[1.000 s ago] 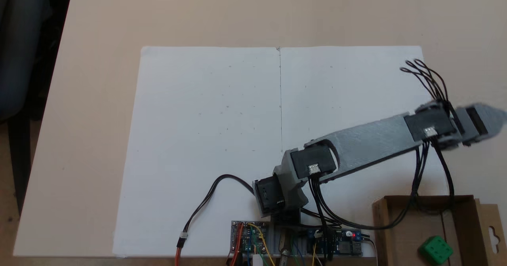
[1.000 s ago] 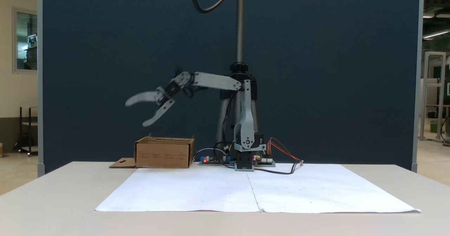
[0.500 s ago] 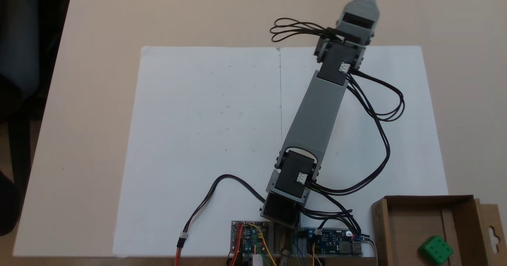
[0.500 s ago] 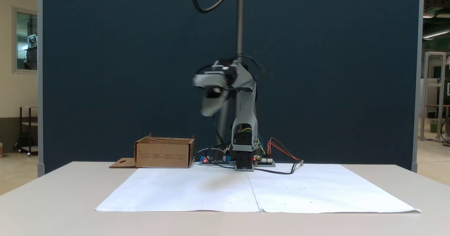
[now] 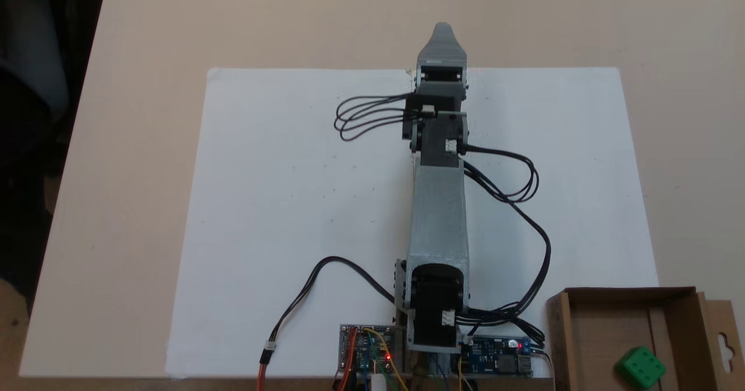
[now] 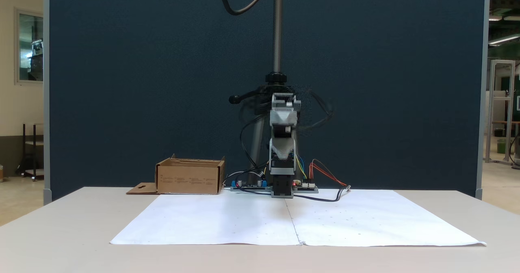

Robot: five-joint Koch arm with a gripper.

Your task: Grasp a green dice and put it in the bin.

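Green dice (image 5: pixel 641 367) inside bin (image 5: pixel 585 333), tool (image 5: pixel 442 30) well apart, empty

I see even, soft room light in both fixed views. The paper (image 5: pixel 291 205) looks slightly washed out. The arm's cables (image 6: pixel 317 110) smear with motion blur; shadows are faint.
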